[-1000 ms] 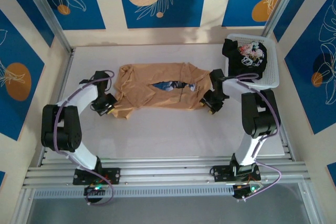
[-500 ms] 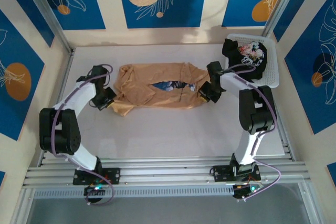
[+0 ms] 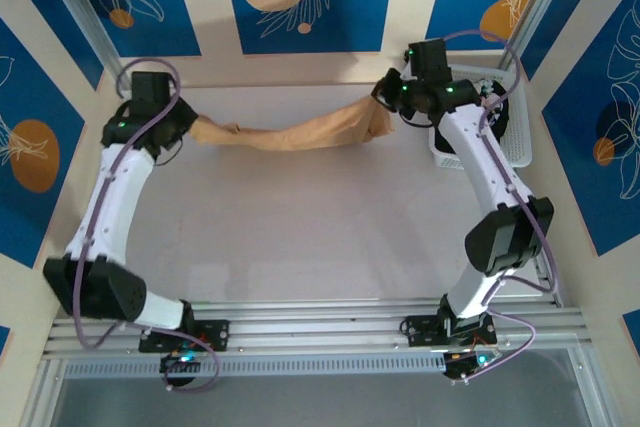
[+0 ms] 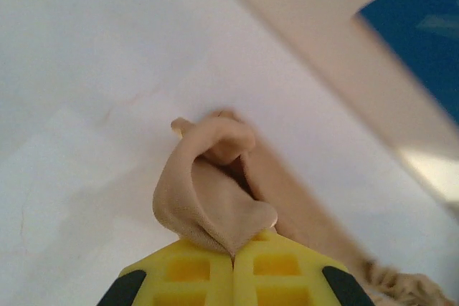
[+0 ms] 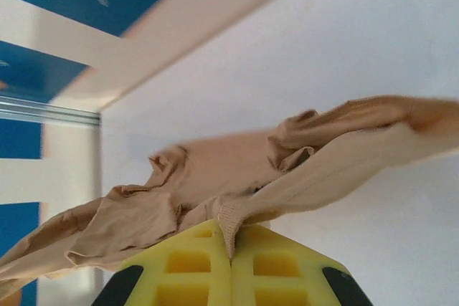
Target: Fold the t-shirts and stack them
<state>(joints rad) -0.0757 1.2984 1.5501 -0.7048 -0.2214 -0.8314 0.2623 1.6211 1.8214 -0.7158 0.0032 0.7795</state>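
Both my arms reach far forward, raised and spread wide; my left hand (image 3: pixel 188 125) and right hand (image 3: pixel 385 99) each pinch the tan t-shirt (image 3: pixel 290 133) tight.

Two t-shirts: tan t-shirt (image 3: pixel 290 135), black t-shirt (image 3: pixel 503 112). One basket (image 3: pixel 518 150). Two arms: left arm (image 3: pixel 105 197), right arm (image 3: pixel 490 162).

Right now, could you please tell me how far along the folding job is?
Done: nothing folded or stacked yet. In hand: the tan t-shirt hangs sagging between both arms, jaws shut on each end. Left: fold it, then fold the black t-shirt lying in the basket and stack both.
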